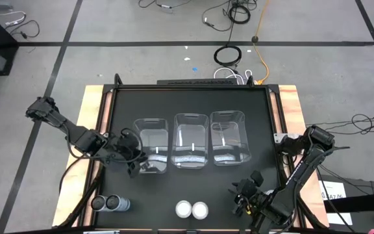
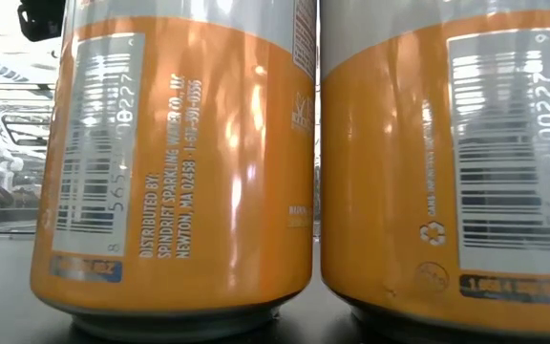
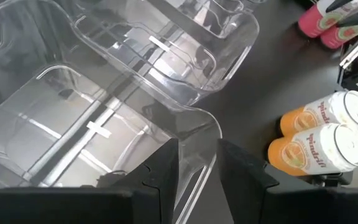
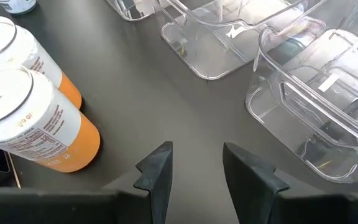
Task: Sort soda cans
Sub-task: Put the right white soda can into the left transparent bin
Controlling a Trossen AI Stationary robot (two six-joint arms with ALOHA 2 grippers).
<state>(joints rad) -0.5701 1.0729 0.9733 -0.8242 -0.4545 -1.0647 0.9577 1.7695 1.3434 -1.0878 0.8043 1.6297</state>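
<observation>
Two orange cans (image 1: 192, 209) with silver tops stand upright side by side near the table's near edge; they fill the low view (image 2: 175, 172). Two dark grey cans (image 1: 109, 203) stand at the near left. Two red-pink cans (image 3: 319, 22) show only in the left wrist view, next to the right arm. My left gripper (image 3: 197, 171) is open at the near corner of the left bin (image 1: 152, 146), one finger over the bin's inside, one outside its wall. My right gripper (image 4: 194, 168) is open over bare table, right of the orange cans (image 4: 36, 118).
Three clear plastic bins stand in a row mid-table: left, middle (image 1: 191, 140) and right (image 1: 228, 138). The black tabletop (image 1: 187, 104) lies bare behind them. A wooden frame (image 1: 93, 117) borders the table. Cables lie on the floor beyond.
</observation>
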